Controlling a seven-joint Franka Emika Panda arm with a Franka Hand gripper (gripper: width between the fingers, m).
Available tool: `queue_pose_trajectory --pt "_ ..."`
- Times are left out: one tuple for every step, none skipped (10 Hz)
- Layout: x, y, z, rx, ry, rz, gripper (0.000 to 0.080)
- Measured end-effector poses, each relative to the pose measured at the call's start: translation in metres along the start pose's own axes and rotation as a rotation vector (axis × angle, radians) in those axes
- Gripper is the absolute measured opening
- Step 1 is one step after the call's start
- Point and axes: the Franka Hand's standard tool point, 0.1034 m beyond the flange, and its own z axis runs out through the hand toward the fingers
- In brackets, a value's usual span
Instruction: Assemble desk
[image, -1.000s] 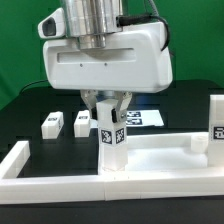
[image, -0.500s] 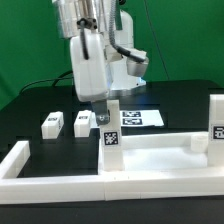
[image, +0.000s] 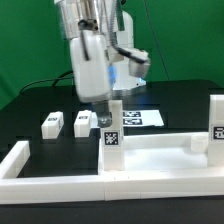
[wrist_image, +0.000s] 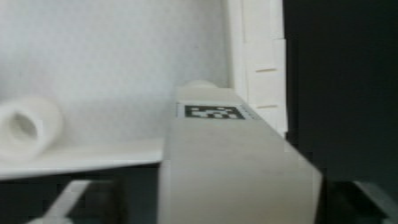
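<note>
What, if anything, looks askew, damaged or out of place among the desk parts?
Nothing stands out. The desk top lies flat; the tagged leg at its corner and the right-hand leg both stand upright. Two loose legs lie side by side on the black table. No damage shows.

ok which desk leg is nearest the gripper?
The upright tagged leg at centre, directly under the gripper. The other upright leg stands at the exterior view's right edge; the loose legs lie on the table, exterior view's left.

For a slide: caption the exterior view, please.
Robot arm over an upright leg standing on the desk top.
</note>
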Motion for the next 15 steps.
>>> queue_pose_trajectory --pt "-0.006 -0.001 0.002 -0.001 -0.005 -0.183 0.0587" --pt "-0.013 -0.001 0.005 -0.004 -0.013 -0.309 0.0637" --pt "-0.011 -0.001 0.005 -0.003 -0.012 -0.354 0.0646" --pt "-0.010 -0.001 0.005 -0.003 -0.011 -0.401 0.0646" --pt "-0.009 -0.001 0.005 -0.003 -0.011 -0.490 0.0649" --pt "-0.009 0.000 0.005 -0.002 -0.011 -0.569 0.0649" --pt "-0.008 0.000 0.003 -0.032 -0.005 -0.780 0.0649" --pt "-0.004 -0.001 0.001 -0.041 -0.010 -0.983 0.0649" --pt "0.000 0.004 0.004 -0.049 -0.044 -1.226 0.0649" --pt "-0.006 0.002 0.004 -0.037 -0.024 -1.230 0.0649" --pt "-0.008 0.002 0.005 -0.039 -0.025 -1.232 0.0649" --pt "-0.007 0.003 0.005 -0.040 -0.024 -1.215 0.0528" --pt "-0.007 0.003 0.006 -0.040 -0.024 -1.200 0.0528" --pt "-0.007 0.003 0.006 -0.040 -0.024 -1.190 0.0391" --pt "-0.005 0.004 0.006 -0.043 -0.021 -1.146 0.0290"
